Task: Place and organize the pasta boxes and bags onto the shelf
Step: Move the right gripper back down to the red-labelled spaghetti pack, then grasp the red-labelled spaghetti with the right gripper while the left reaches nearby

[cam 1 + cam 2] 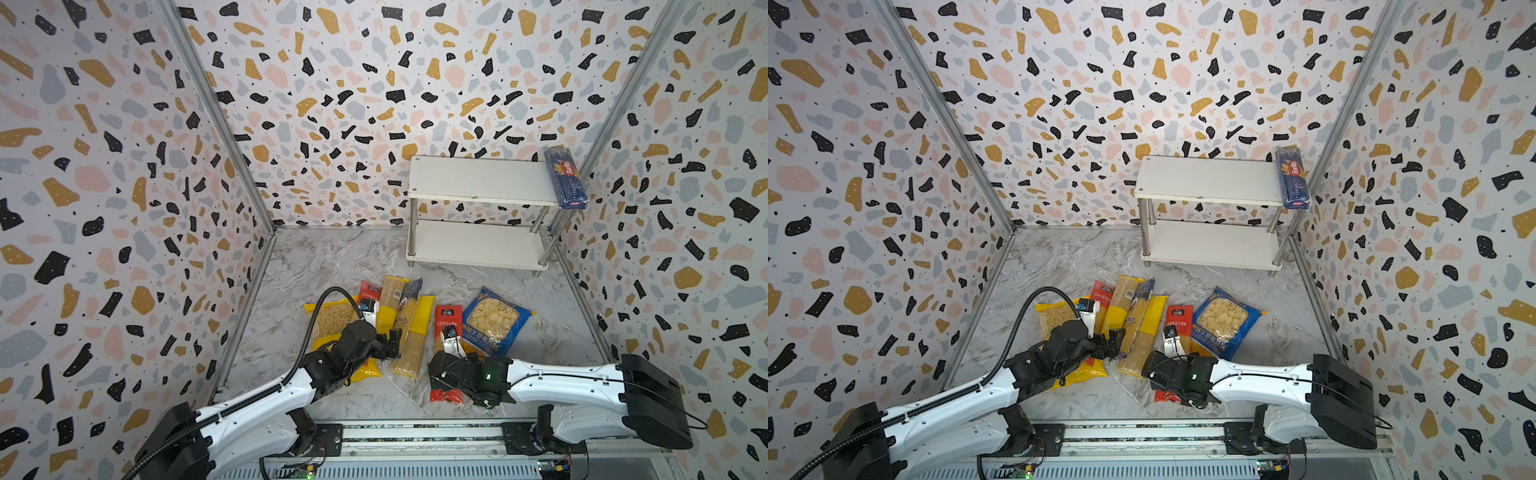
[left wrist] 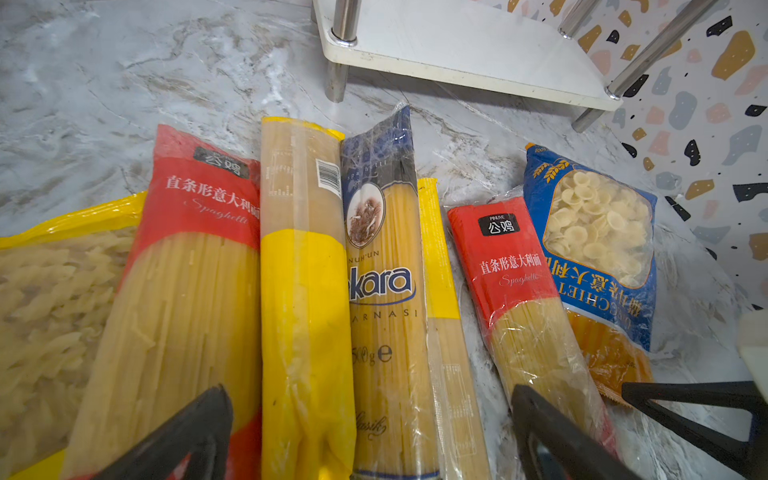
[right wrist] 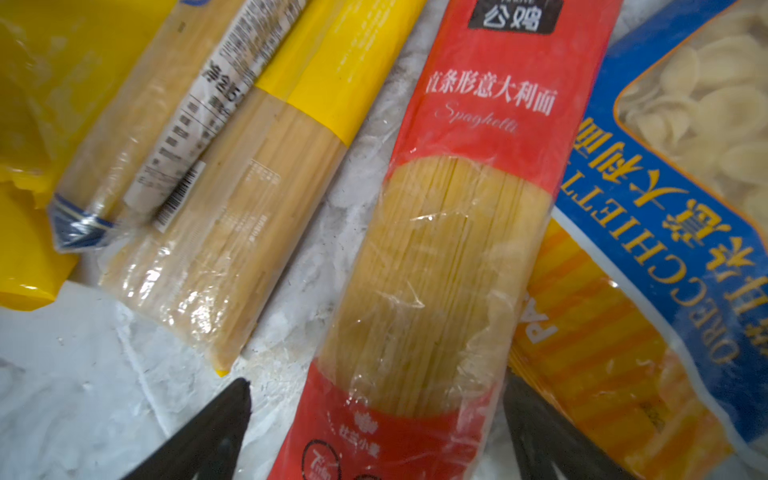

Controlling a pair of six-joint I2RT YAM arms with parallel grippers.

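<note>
Blue Barilla pack (image 1: 566, 178) is already lying on the shelf (image 1: 478, 183) top, while seven packets (image 1: 409, 328) are waiting on the table (image 1: 332, 257) under the left gripper (image 2: 370, 390) and right gripper (image 3: 374, 395), both gaping empty.

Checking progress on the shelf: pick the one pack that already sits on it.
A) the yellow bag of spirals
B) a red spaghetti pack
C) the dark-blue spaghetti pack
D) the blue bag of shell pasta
C: in both top views the dark-blue spaghetti pack lies at the right end of the top board of the shelf, and nothing else rests on either board.
</note>
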